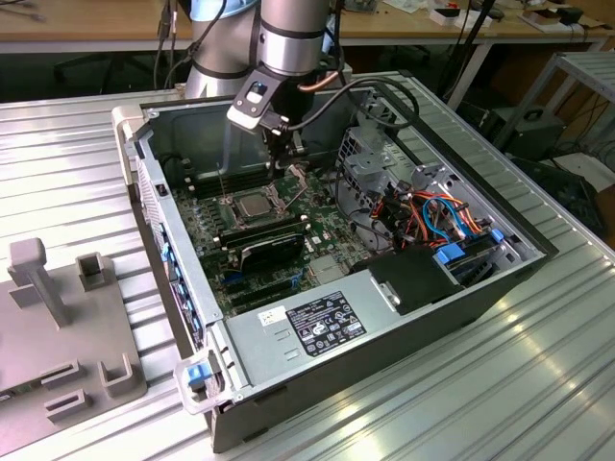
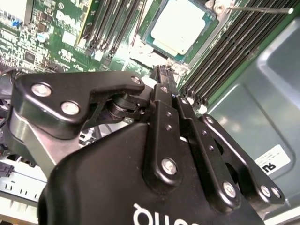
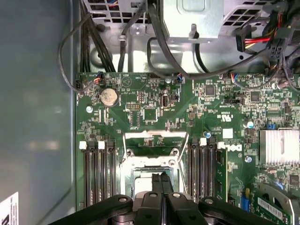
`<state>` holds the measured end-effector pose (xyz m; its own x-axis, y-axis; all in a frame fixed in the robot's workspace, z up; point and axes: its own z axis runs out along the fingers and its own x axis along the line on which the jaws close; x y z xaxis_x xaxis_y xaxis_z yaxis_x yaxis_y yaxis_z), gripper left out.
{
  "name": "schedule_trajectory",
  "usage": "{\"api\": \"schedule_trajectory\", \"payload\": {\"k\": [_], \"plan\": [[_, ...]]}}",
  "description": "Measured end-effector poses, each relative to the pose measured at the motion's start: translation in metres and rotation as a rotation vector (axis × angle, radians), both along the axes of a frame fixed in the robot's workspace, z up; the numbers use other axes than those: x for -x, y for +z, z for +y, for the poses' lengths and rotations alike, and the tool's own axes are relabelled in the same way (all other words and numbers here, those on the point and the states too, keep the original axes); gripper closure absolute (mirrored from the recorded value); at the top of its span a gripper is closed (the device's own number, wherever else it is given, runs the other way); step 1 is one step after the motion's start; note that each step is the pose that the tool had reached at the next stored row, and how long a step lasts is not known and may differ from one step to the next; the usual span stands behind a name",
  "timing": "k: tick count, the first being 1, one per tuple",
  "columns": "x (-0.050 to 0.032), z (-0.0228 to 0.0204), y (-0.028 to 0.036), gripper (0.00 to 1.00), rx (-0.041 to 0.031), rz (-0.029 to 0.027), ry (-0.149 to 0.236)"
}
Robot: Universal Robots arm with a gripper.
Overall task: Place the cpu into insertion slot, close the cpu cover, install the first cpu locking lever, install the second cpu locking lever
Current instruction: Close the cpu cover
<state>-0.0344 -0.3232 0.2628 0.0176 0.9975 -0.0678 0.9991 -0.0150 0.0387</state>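
The cpu (image 1: 252, 204) lies flat, silver top up, in the insertion slot (image 3: 126, 172) on the green board. It shows in both wrist views (image 2: 180, 26) (image 3: 143, 180). The cpu cover (image 3: 154, 136) is swung up and open at the socket's far side, seen as a thin metal frame (image 1: 296, 181). A thin locking lever (image 2: 262, 8) sticks up beside the socket (image 1: 223, 182). My gripper (image 1: 286, 158) hangs just above the socket, close to the raised cover. Its fingers are pressed together, with nothing between them (image 2: 161, 71) (image 3: 161, 178).
Black memory slots (image 3: 96, 173) flank the socket on both sides. A bundle of cables (image 1: 437, 216) and a drive cage (image 1: 370, 154) fill the case at the exterior view's right. The power supply (image 1: 317, 327) sits at the near end. A grey fixture (image 1: 58, 317) stands outside the case.
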Motion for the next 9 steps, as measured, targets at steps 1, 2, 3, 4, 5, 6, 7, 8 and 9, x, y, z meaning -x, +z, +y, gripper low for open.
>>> {"api": "schedule_trajectory", "payload": {"k": [1,2,3,4,5,6,7,8,9], "plan": [[-0.0012,0.0,0.0,0.89,0.0001,0.0,0.0],[-0.0026,0.0,0.0,0.89,0.0003,-0.0001,0.0],[-0.0042,0.0,0.0,0.89,0.0003,0.0,0.0],[-0.0059,0.0,0.0,0.89,0.0003,-0.0001,0.0],[-0.0079,0.0,0.0,0.89,0.0005,0.0,0.0],[-0.008,0.0,0.0,0.89,0.0007,0.0,0.0],[-0.0081,0.0,0.0,0.89,0.0012,0.0,0.0],[-0.0082,0.0,0.0002,0.89,0.0016,0.0,0.0],[-0.0083,0.0,0.0013,0.89,0.0026,0.0,0.0]]}}
